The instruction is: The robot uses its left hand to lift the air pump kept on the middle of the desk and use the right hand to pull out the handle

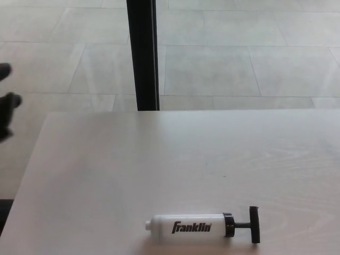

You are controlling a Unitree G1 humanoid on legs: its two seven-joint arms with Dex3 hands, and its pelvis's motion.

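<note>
The air pump (191,228) lies on its side near the front edge of the pale wooden desk (159,159). Its white barrel carries black "Franklin" lettering, and its black T-handle (254,224) points right, close to the barrel. At the picture's far left edge my left hand (7,101) shows as blurred black fingers, spread apart and holding nothing, well up and left of the pump and beyond the desk's left edge. My right hand does not show.
A black vertical post (142,53) stands behind the desk's far edge. Grey floor tiles (239,53) lie beyond. The desk's left edge runs diagonally from the upper left corner toward the bottom left.
</note>
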